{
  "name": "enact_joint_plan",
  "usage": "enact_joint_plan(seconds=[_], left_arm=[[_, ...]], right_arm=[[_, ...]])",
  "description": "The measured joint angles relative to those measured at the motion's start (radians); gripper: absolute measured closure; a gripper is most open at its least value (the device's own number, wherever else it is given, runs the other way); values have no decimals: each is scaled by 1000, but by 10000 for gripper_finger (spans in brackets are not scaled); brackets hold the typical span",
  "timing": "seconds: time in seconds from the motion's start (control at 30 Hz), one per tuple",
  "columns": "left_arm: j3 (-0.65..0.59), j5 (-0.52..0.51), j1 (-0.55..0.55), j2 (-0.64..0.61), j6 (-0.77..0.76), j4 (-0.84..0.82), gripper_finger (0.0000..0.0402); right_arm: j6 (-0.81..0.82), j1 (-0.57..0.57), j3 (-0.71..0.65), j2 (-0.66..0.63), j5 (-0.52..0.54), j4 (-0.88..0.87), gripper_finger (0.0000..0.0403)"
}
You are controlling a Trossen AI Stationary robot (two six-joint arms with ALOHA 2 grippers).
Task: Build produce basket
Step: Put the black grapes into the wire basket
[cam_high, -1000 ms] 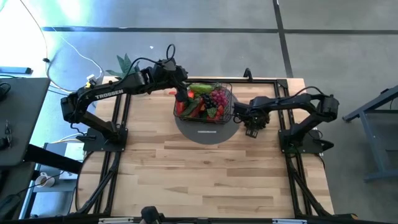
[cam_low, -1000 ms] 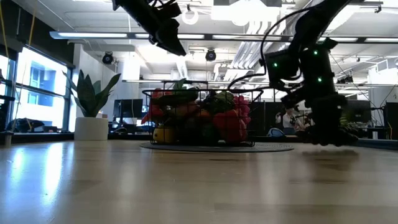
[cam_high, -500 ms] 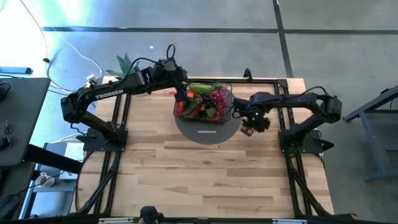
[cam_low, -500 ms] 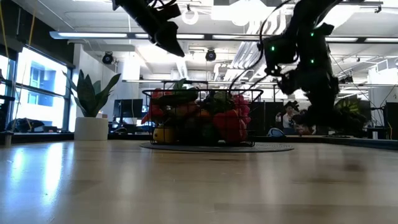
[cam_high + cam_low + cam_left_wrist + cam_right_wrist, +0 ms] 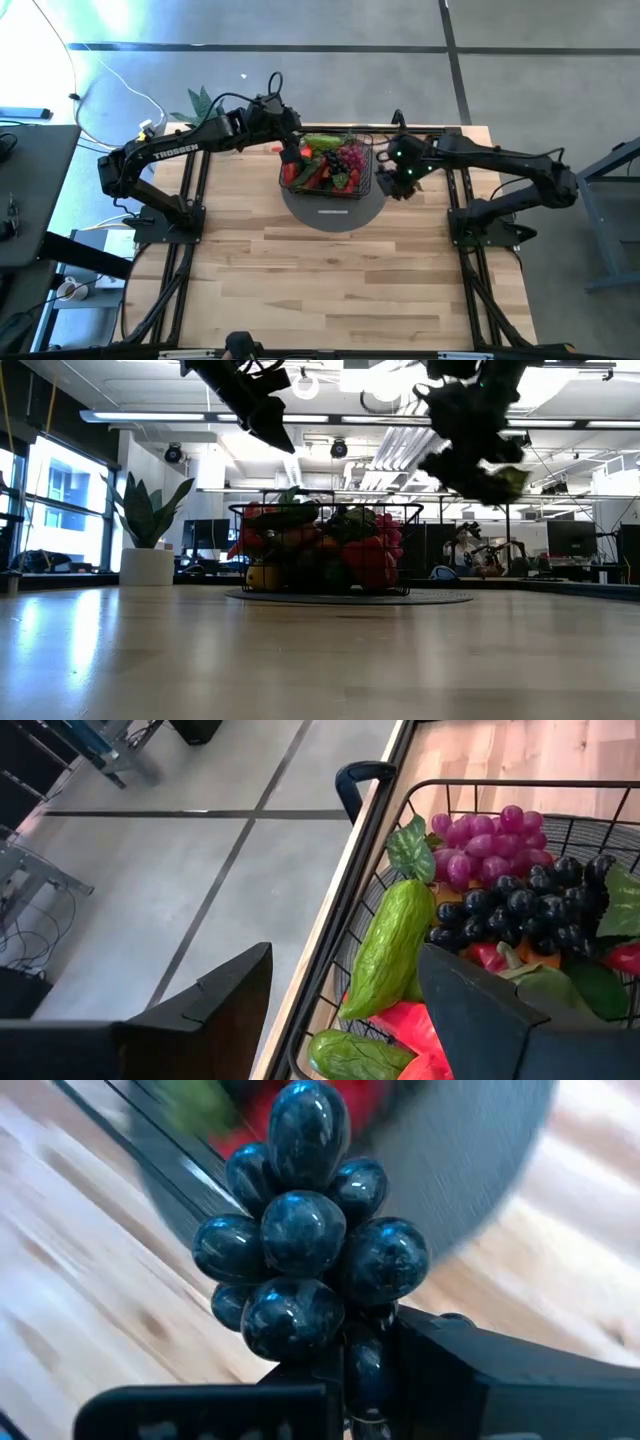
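The black wire basket [image 5: 368,141] stands on a grey round mat [image 5: 330,213] at the table's far middle. It is full of produce: pink grapes [image 5: 480,845], dark grapes [image 5: 530,910], a green cucumber [image 5: 385,945] and red pieces [image 5: 305,172]. It also shows in the low view [image 5: 325,550]. My left gripper [image 5: 291,152] hangs open and empty above the basket's left rim, as its wrist view [image 5: 345,995] shows. My right gripper [image 5: 393,182] is just right of the basket, high above the table [image 5: 480,455], shut on a bunch of dark grapes [image 5: 305,1240]. My right gripper pinches the dark grape bunch by its rear end [image 5: 365,1365] between the two fingers [image 5: 470,1370]. The rest of the bunch sticks out forward past the fingertips. The bunch is lifted clear of the table, beside the basket's right wall.
A potted green plant [image 5: 200,103] stands on the table's far left corner and shows in the low view [image 5: 148,520]. Bare wood [image 5: 330,280] fills the table's near half.
My right gripper has risen from low over the table right of the mat and gone toward the far edge and the basket, carrying the dark grapes with it. My left gripper has kept still.
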Motion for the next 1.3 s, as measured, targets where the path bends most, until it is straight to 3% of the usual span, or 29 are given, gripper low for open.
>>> enact_joint_plan(seconds=[0.13, 0.3, 0.67, 0.93, 1.3], left_arm=[[0, 0, 0, 0, 0, 0, 161], [0, 0, 0, 0, 0, 0, 161], [0, 0, 0, 0, 0, 0, 161], [0, -6, 0, 0, -8, 1, 161], [0, -8, 0, 0, -18, 1, 161]], right_arm=[[-59, 0, 54, -4, 35, 87, 391], [-266, 5, 89, -3, 96, 207, 391], [-964, 60, 93, 26, 245, 264, 391], [-1391, 126, 93, 123, 424, 306, 370], [-1595, 180, 93, 250, 468, 333, 373]])
